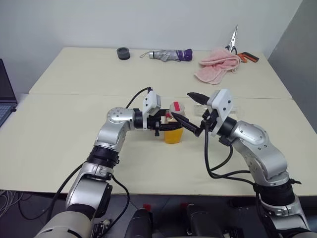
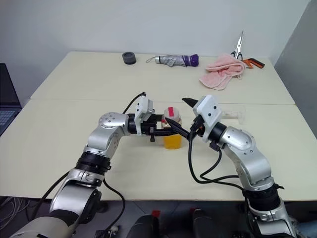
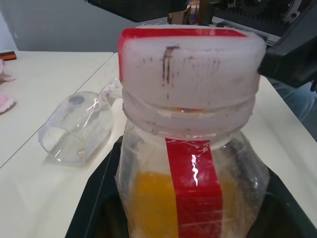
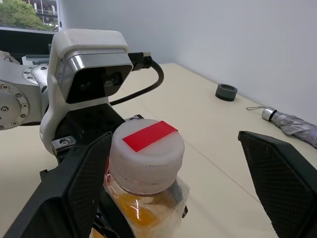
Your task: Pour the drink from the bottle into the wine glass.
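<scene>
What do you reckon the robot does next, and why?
Probably the right gripper closes its open fingers on the cap to twist it off. The left gripper is shut on the bottle, holding it upright on the table, the cap is still on, and the drink cannot pour until it is off. The wine glass lies on its side behind.

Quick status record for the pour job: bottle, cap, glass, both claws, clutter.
bottle: upright on the table, clamped by the left claw
drink: orange, fills the lower part of the bottle
cap: whitish with a red strip, on the bottle
wine glass: lying on its side on the table beyond the bottle
right claw: open, fingers on either side of the cap, not gripping
clutter at far edge: umbrella, pink towel, scissors, black ring
</scene>
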